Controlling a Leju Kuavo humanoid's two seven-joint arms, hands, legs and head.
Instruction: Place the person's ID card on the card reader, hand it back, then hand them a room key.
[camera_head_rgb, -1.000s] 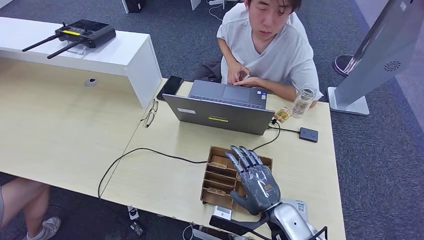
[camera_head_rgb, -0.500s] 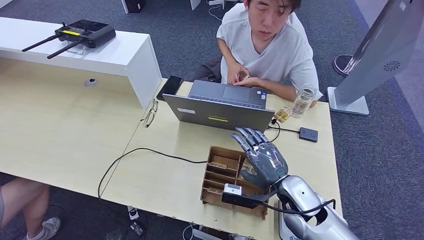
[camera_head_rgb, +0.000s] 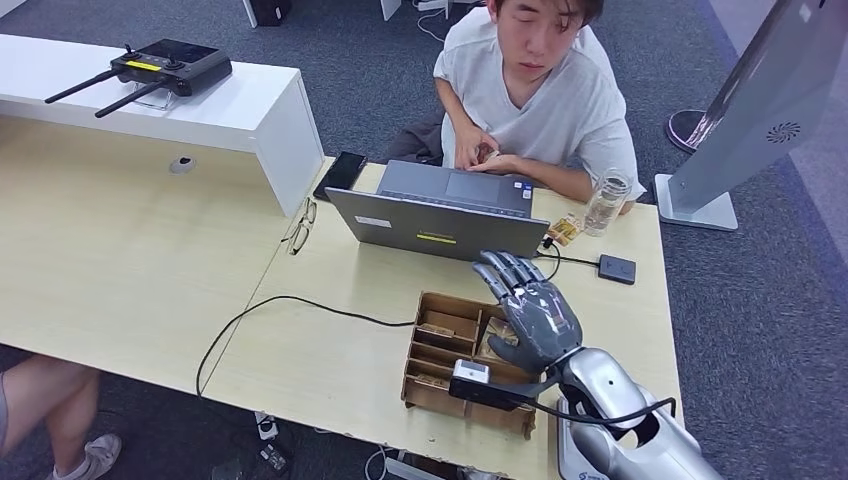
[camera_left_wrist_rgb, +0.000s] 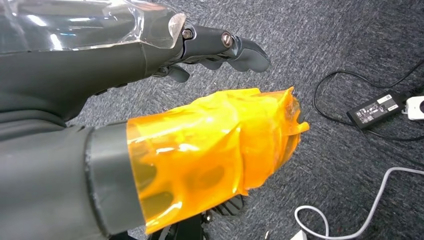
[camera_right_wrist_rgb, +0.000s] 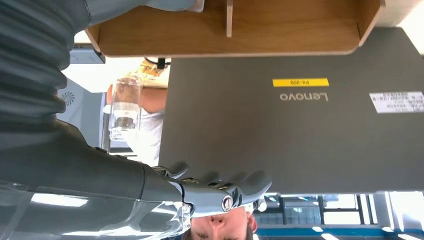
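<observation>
- ID card (camera_head_rgb: 486, 152): a small item sits pinched between the person's (camera_head_rgb: 540, 95) fingers at the far edge of the worktop (camera_head_rgb: 300, 340), behind the open laptop (camera_head_rgb: 440, 215); it is too small to make out any detail.
- The laptop stands between the right robot hand (camera_head_rgb: 527, 305) and the person, its grey lid back facing the robot; in the right wrist view the lid (camera_right_wrist_rgb: 295, 110) carries a yellow sticker and a brand name.
- A brown wooden organiser tray (camera_head_rgb: 440, 350) with several compartments sits near the worktop's near edge; small cards lie in some of its slots.
- The right robot hand hovers over the tray's far right corner, fingers spread and extended toward the laptop, holding nothing.
- The left robot hand (camera_left_wrist_rgb: 220, 47) hangs over grey carpet, its thumb wrapped in orange tape (camera_left_wrist_rgb: 210, 150); fingers apart, nothing in them.
- A clear glass jar (camera_head_rgb: 606, 203) stands by the far right corner, with a small black box (camera_head_rgb: 617, 269) on a cable (camera_head_rgb: 290, 305) just nearer.
- Spectacles (camera_head_rgb: 299, 227) and a black phone (camera_head_rgb: 340, 173) lie toward the worktop's left edge.
</observation>
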